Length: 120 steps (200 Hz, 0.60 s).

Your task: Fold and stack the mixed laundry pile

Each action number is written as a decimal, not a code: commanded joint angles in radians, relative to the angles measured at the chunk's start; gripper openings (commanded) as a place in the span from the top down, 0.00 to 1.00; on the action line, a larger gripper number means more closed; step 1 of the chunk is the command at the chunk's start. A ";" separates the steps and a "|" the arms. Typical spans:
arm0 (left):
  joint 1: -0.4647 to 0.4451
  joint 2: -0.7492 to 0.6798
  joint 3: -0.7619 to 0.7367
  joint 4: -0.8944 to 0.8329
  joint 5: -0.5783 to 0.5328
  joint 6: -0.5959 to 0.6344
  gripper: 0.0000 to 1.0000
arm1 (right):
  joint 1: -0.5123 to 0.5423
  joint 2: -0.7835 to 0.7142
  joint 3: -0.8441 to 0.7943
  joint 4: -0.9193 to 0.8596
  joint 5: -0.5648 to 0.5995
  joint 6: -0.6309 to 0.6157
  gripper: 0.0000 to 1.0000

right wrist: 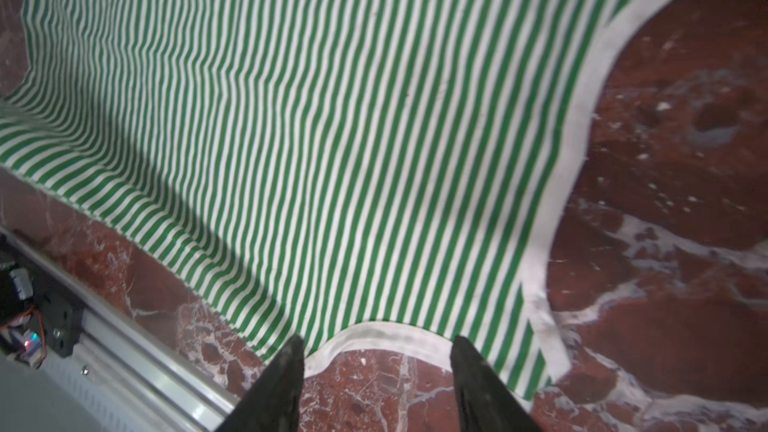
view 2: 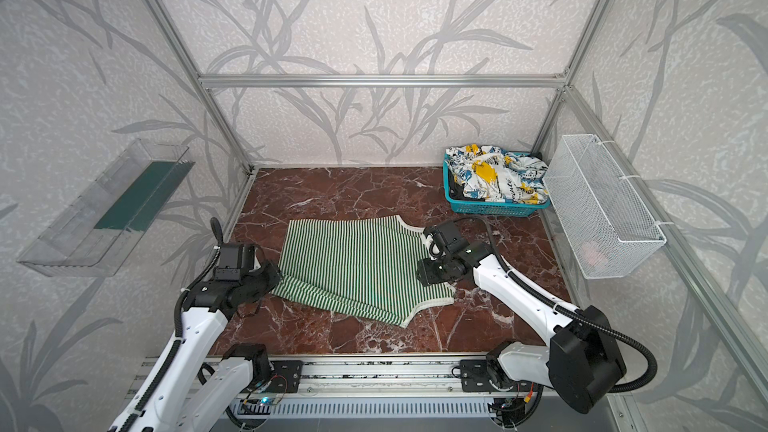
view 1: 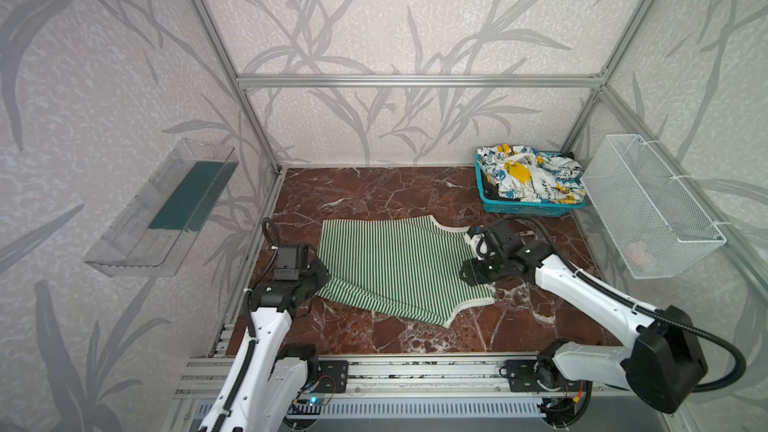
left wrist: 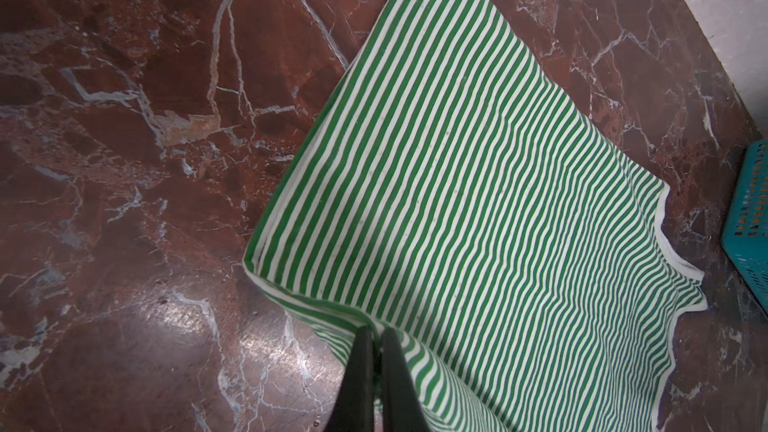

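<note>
We see the left tool [left wrist: 376, 336] clamped on the hem of the green-and-white striped garment [view 1: 395, 259], probably anchoring its fold on the worktop [view 1: 374, 193], while the right tool [right wrist: 378, 347], jaws apart and empty, hovers at its trimmed edge.

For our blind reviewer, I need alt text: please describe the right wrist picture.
A green-and-white striped garment lies spread on a red-brown marble table, filling most of the picture. In the foreground, the right claw shows two black fingers standing apart, holding nothing, by the garment's white-trimmed edge.
</note>
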 commanded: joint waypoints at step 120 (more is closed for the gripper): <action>0.002 -0.069 -0.059 -0.009 -0.030 -0.064 1.00 | 0.284 -0.261 -0.207 -0.086 0.011 0.193 0.44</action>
